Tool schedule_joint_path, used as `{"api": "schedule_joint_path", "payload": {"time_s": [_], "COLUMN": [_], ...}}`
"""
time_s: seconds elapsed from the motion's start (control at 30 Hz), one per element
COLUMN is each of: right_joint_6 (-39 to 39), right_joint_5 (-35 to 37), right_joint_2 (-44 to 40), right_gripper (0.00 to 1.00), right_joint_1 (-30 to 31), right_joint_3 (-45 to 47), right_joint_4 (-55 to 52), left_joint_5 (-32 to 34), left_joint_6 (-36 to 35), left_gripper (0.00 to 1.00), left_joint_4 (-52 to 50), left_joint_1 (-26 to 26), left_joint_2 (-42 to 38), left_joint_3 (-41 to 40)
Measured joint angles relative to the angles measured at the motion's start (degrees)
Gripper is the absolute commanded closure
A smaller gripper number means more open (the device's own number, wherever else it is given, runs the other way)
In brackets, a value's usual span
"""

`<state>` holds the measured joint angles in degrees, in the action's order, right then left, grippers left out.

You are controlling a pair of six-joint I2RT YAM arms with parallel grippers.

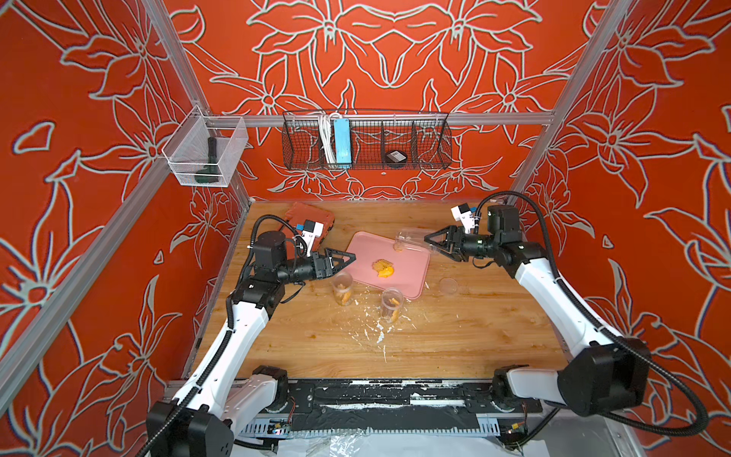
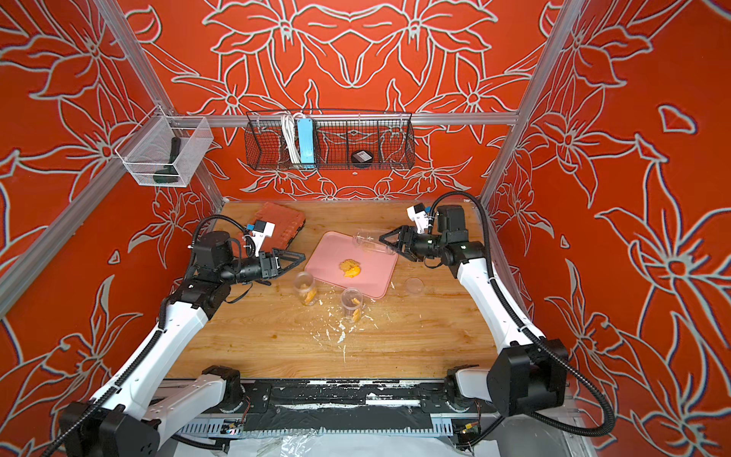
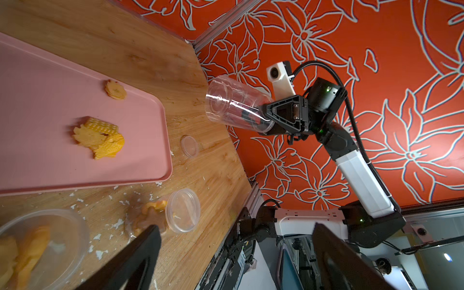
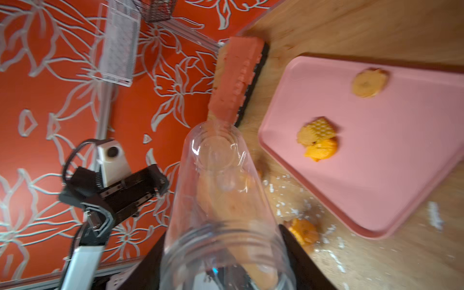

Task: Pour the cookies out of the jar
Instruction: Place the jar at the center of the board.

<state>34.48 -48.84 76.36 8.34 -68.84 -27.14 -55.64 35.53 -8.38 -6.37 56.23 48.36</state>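
My right gripper (image 1: 433, 243) (image 2: 385, 242) (image 3: 266, 115) (image 4: 221, 251) is shut on the mouth end of a clear jar (image 1: 411, 239) (image 2: 372, 241) (image 3: 236, 108) (image 4: 218, 190). The jar lies about level above the far right edge of the pink tray (image 1: 411, 277) (image 2: 375, 285) (image 3: 50, 88) (image 4: 401, 163) and looks empty. Cookies lie on the tray: a small pile (image 1: 383, 269) (image 2: 350, 268) (image 3: 100, 140) (image 4: 319, 140) and a single round one (image 1: 398, 247) (image 3: 115, 90) (image 4: 369, 82). My left gripper (image 1: 346, 261) (image 2: 298, 259) (image 3: 236, 227) hangs open and empty at the tray's left edge.
Two more clear jars with cookies stand in front of the tray (image 1: 342, 289) (image 1: 391, 304) (image 2: 305, 289) (image 2: 352, 302). A clear lid (image 1: 448, 285) (image 3: 190, 146) lies right of the tray. White crumbs (image 1: 375, 328) litter the table. An orange case (image 1: 312, 221) sits at the back left.
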Motion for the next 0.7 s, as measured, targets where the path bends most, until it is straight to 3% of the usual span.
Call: {"api": "schedule_joint_path", "payload": {"time_s": [0.37, 0.7], "right_joint_6": [-14.5, -22.3], "right_joint_5": [26.7, 46.4], "right_joint_2": [9.4, 21.6], "right_gripper": [0.44, 0.45], "right_joint_1": [-0.1, 0.2], "right_joint_3": [-12.9, -24.6], "right_joint_4": [-23.7, -36.0], "left_joint_5": [4.7, 7.0], "left_joint_6": [-4.7, -7.5], "left_gripper": [0.05, 0.05], "left_joint_4": [-4.7, -6.8], "left_joint_1": [-1.2, -3.1], "left_joint_2": [-3.7, -3.5], "left_joint_3": [-1.9, -1.9]}}
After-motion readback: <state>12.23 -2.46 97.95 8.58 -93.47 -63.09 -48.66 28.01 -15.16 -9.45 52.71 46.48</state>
